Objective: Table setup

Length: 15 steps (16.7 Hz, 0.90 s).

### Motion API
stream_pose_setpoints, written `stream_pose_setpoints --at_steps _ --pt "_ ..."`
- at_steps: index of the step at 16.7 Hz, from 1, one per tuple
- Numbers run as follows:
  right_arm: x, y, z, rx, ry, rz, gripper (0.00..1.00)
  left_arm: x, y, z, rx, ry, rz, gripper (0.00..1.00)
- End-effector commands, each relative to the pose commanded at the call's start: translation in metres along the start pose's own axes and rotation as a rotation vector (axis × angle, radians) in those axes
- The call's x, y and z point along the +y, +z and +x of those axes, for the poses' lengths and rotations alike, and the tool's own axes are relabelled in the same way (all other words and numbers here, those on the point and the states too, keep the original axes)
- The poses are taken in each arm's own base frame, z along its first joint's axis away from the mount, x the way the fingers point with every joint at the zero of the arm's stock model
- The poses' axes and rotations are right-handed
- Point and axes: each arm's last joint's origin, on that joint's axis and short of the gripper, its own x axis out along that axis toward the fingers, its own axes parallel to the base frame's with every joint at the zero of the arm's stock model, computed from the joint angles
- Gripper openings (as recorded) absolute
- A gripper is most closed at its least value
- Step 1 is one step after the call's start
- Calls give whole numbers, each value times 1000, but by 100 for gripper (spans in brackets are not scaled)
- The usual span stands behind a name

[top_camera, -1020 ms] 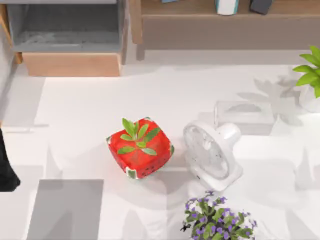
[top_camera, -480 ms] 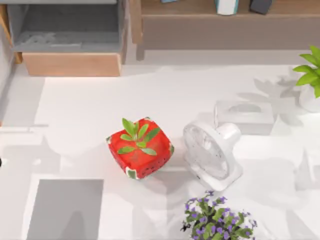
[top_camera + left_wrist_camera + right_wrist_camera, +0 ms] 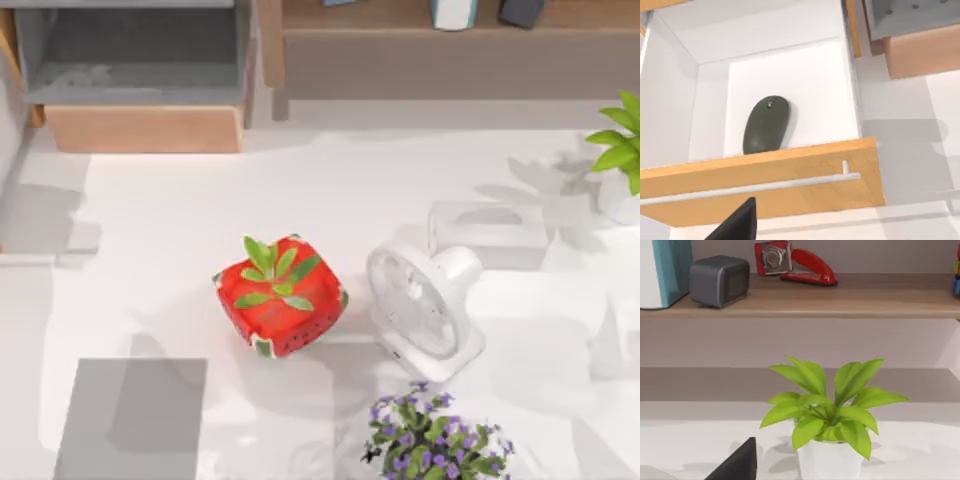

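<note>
From above, a red pot (image 3: pixel 281 296) sits mid-tabletop (image 3: pixel 180 230), beside a white fan (image 3: pixel 424 310); a grey mat (image 3: pixel 130 418) lies at the near-left corner.

Left wrist: a dark mouse (image 3: pixel 766 124) lies in an open drawer (image 3: pixel 765 187).

Right wrist: a green plant (image 3: pixel 827 415) stands below a shelf (image 3: pixel 840 302).

I cannot tell either gripper's state.

A red strawberry-patterned planter (image 3: pixel 281 297) sits mid-table (image 3: pixel 180 230); just to its right stands a white fan (image 3: pixel 424 310); a tissue box (image 3: pixel 488 230) lies beyond; purple flowers (image 3: pixel 436 440) at the near edge; grey mat (image 3: pixel 130 418) near left.
</note>
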Motion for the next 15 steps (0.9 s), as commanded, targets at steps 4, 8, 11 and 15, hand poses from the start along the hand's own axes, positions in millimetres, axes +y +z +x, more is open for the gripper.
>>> stream_pose_setpoints --at_steps 4,8,11,15 --pt "0 0 0 0 0 0 100 43 46 68 230 -79 45 100" --pt "0 0 0 0 0 0 100 83 61 153 407 -171 67 100" --pt "0 0 0 0 0 0 100 105 55 212 498 -233 81 100" --pt "0 0 0 0 0 0 100 120 31 272 596 -307 103 100"
